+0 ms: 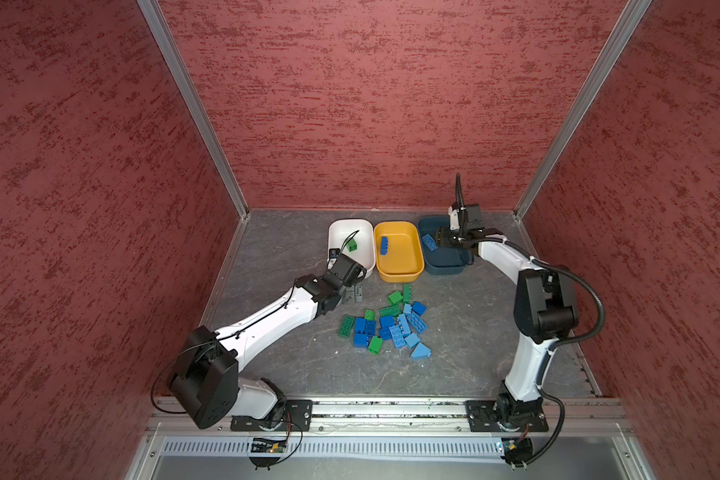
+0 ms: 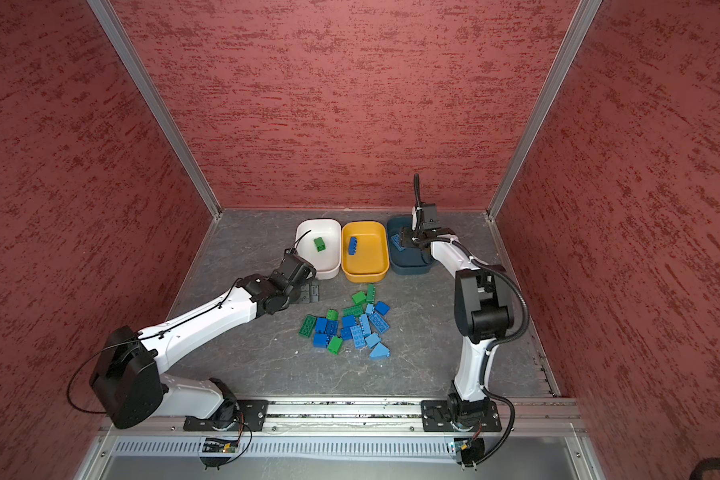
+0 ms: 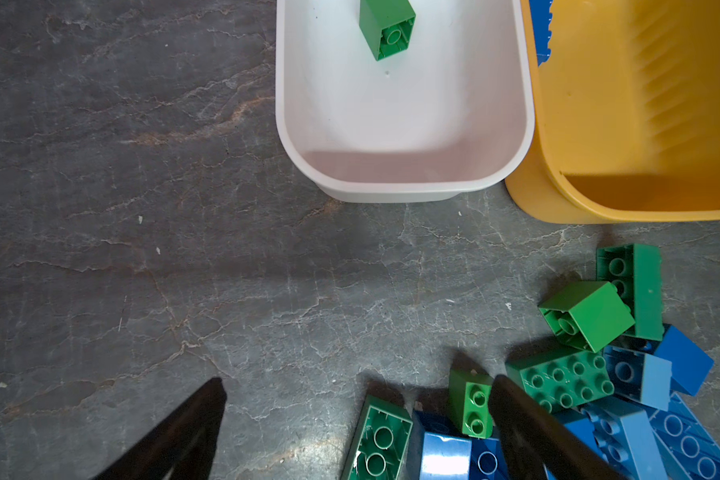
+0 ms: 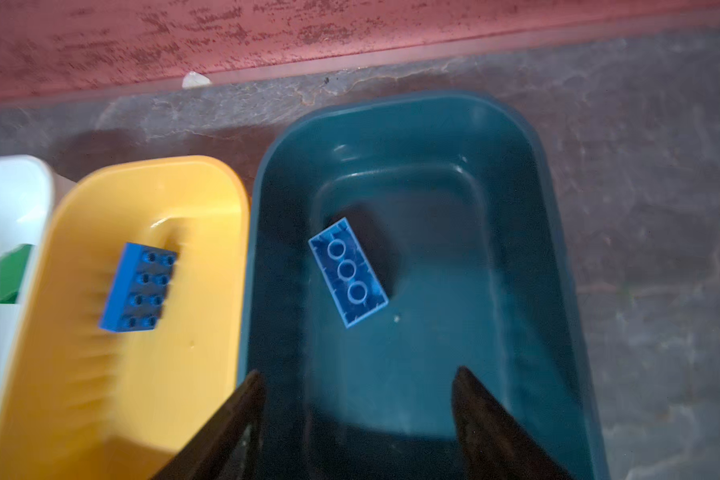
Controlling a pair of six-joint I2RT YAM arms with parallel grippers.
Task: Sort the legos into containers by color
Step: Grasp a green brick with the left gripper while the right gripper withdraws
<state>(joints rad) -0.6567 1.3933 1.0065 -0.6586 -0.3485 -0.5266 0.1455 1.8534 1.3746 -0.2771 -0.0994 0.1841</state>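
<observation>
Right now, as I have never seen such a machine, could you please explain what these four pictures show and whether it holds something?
These are two robot arms at the edge of a table, each ending in a two-fingered gripper. Two pictures look down from above; the other two come from cameras on the wrists. The left gripper is open and empty, near a pile of loose bricks, green and blue. The right gripper is open and empty over the teal tub, which has one light blue brick. The white tub has a green brick, the yellow tub a dark blue brick.
</observation>
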